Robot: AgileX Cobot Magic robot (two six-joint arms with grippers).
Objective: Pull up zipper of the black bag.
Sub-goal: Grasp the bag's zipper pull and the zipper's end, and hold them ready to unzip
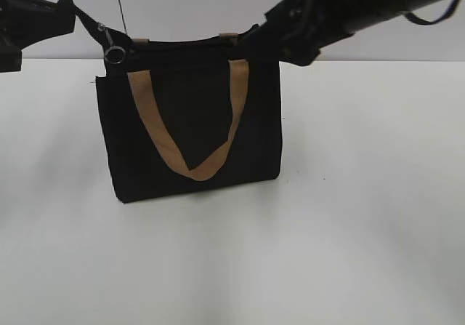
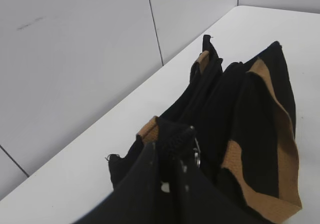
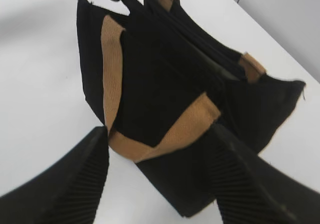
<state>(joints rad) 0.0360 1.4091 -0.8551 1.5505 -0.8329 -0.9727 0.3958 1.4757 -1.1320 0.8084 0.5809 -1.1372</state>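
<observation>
**Inspector:** Bag position first. The black bag (image 1: 192, 121) is standing upright on the white table (image 1: 349, 230), near the far wall, with one tan handle (image 1: 190, 132) hanging down its near face.

**Clerk:** And the zipper?

**Inspector:** The zipper (image 1: 113, 51) is sitting at the bag's top left corner, its silvery ring hanging just outside the corner, on a black tab stretching up and left toward the left gripper (image 1: 62, 9).

**Clerk:** Is the left gripper gripping it?

**Inspector:** Its jaws are appearing pinched together on the end of that tab, with the ring lying below and right of them. The left wrist view is showing black fabric and a glint of metal close to the lens.

**Clerk:** The right side?

**Inspector:** The right gripper (image 3: 160, 184) is standing wide open, its ribbed fingers (image 3: 85, 169) lying either side of the bag's right end, holding nothing. The zipper is lying at the opposite end, well apart from those jaws.
</observation>
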